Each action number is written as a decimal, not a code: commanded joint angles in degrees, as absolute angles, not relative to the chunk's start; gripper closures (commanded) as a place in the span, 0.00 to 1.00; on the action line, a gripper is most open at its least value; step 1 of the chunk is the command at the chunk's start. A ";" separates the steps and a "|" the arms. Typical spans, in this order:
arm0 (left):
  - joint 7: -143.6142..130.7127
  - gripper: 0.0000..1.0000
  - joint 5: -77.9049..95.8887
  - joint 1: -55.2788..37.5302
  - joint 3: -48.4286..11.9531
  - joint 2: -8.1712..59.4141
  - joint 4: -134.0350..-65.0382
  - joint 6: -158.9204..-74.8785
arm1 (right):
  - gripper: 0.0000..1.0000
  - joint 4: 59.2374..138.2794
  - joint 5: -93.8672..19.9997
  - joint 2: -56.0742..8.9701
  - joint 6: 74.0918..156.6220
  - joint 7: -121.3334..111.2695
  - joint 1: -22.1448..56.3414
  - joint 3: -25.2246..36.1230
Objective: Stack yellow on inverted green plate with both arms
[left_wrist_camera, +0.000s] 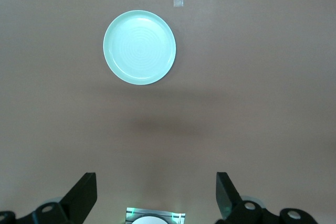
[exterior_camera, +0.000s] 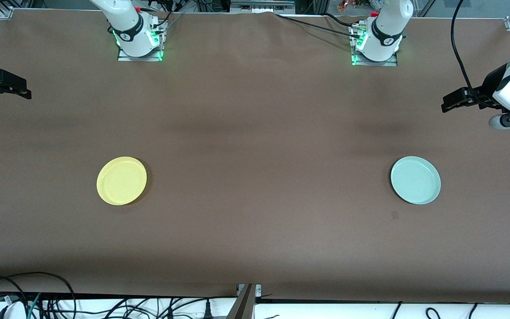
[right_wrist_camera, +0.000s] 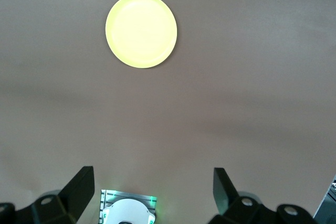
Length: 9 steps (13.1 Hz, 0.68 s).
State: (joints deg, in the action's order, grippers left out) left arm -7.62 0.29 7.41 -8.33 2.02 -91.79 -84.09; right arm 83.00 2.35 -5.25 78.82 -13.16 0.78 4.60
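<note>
The green plate [exterior_camera: 415, 180] lies right side up toward the left arm's end of the table, round, glossy and shallow-rimmed, well apart from the yellow plate [exterior_camera: 121, 180] at the right arm's end. The left gripper [exterior_camera: 452, 103] hangs high over that end, nearer the green one, jaws wide and empty. The right gripper [exterior_camera: 18, 88] waits likewise, open, over the brown table [exterior_camera: 255, 133].

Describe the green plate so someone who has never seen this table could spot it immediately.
On the brown table, look toward the left arm's end. The green plate lies there alone, rim up, with a small tape patch just nearer the front camera. It is pale mint; the yellow plate lies toward the right arm's end.
</note>
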 commanded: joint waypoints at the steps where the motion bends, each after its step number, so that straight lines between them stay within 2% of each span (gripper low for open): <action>1: -7.39 0.00 -0.88 7.73 -8.88 1.50 -92.81 -84.90 | 0.00 81.74 2.55 -5.71 78.57 -13.01 0.53 4.39; 4: -7.03 0.00 -0.88 7.29 -9.40 -0.86 -96.22 -88.32 | 0.00 81.83 2.64 -5.80 78.57 -13.09 0.53 4.39; 7: -7.82 0.00 -0.27 7.29 -10.02 -10.17 -107.28 -94.28 | 0.00 81.83 2.64 -5.80 78.57 -13.36 0.53 4.40; 9: -7.82 0.00 -0.09 7.64 -10.02 -10.20 -109.51 -97.81 | 0.00 81.74 2.64 -5.80 78.57 -13.27 0.53 4.39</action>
